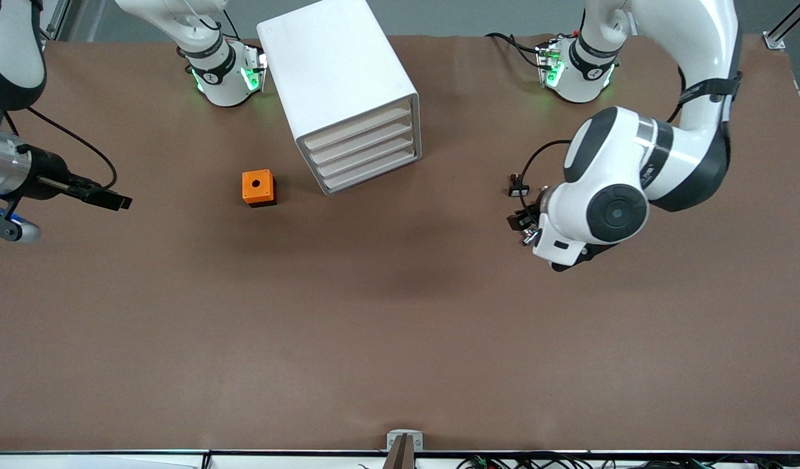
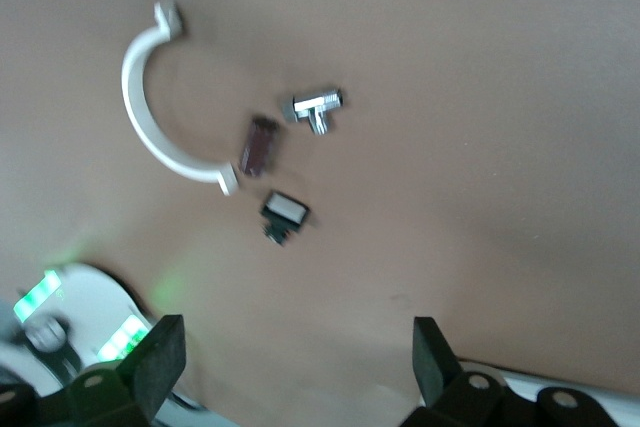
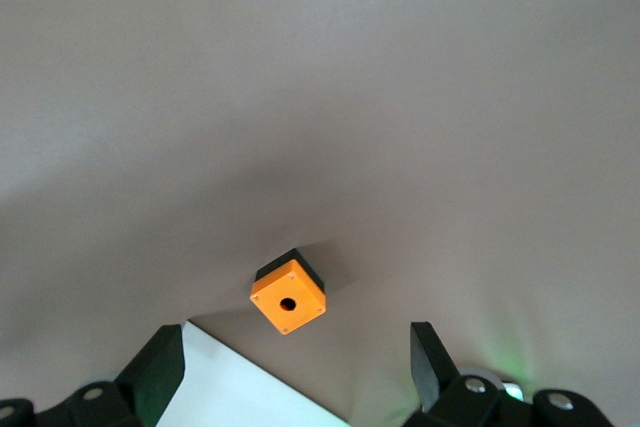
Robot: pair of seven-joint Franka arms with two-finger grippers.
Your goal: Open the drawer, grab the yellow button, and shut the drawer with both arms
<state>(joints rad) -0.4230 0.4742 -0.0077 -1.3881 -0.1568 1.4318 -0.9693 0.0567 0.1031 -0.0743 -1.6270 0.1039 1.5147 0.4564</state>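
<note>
Both my tools are wide open and empty: left tool (image 2: 290,357) over small parts, right tool (image 3: 295,362) over the orange cube (image 3: 288,298); drawer (image 1: 357,129) shut.

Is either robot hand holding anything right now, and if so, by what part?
Nothing is held. The left hand and the right hand are both open and empty above the table.

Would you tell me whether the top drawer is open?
Shut: the drawer sits flush with the three below it in the cabinet.

One cabinet (image 1: 348,85) with four drawers (image 1: 361,153), one orange box (image 1: 258,187), two arms (image 1: 634,176), four small parts (image 2: 285,217).
</note>
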